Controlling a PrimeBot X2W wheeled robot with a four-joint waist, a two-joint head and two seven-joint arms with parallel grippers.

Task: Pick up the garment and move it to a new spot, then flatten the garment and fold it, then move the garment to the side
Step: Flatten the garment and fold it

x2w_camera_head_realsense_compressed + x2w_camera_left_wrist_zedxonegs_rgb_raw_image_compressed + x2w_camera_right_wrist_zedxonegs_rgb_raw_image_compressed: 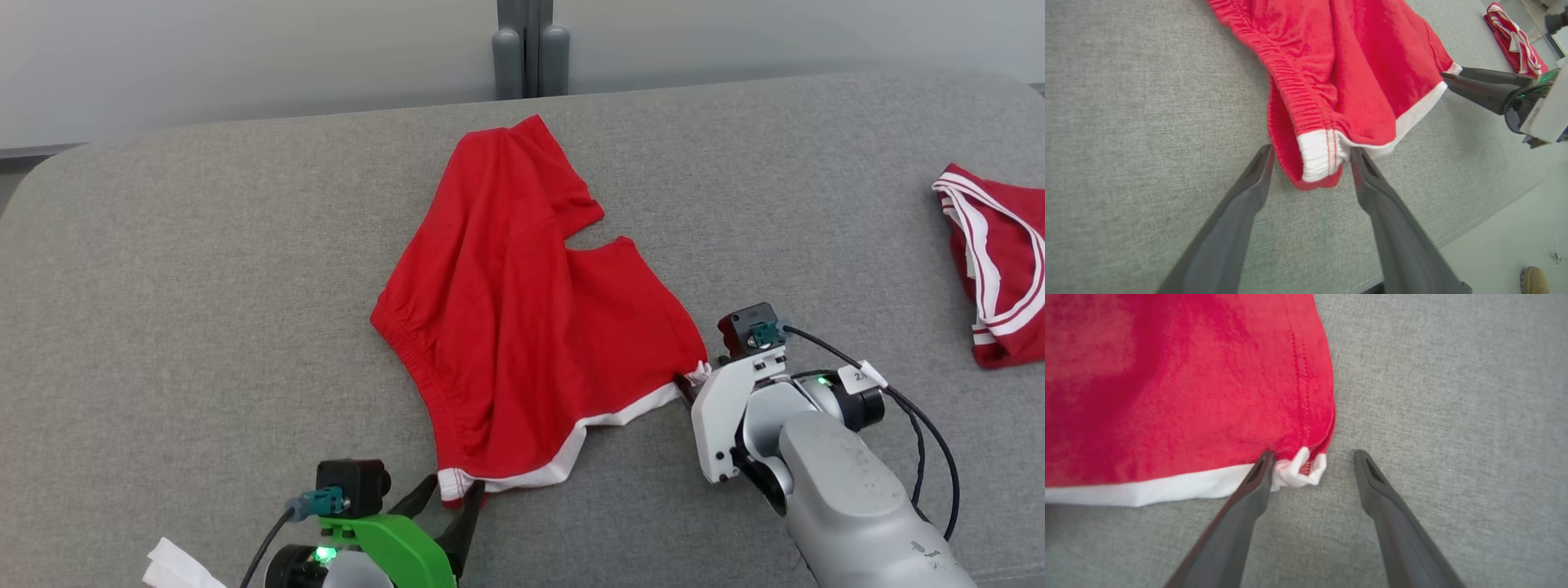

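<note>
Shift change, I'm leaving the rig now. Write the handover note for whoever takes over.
Left gripper: open, fingers either side of the near white-banded corner of the red shorts, not closed on it.
Right gripper: open at the other hem corner, one finger touching its bunched white tip.
Done: shorts laid out on the grey cushion, wrinkled, unfolded. A second red-and-white garment lies far right.
Left: smooth, fold, move aside.

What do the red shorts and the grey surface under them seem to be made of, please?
The shorts look like soft, matte knit cotton or jersey: they crease softly, with a gathered elastic waistband and a white hem band. The surface seems a woven, upholstery-like fabric, matte heathered grey with a fine visible weave.
</note>
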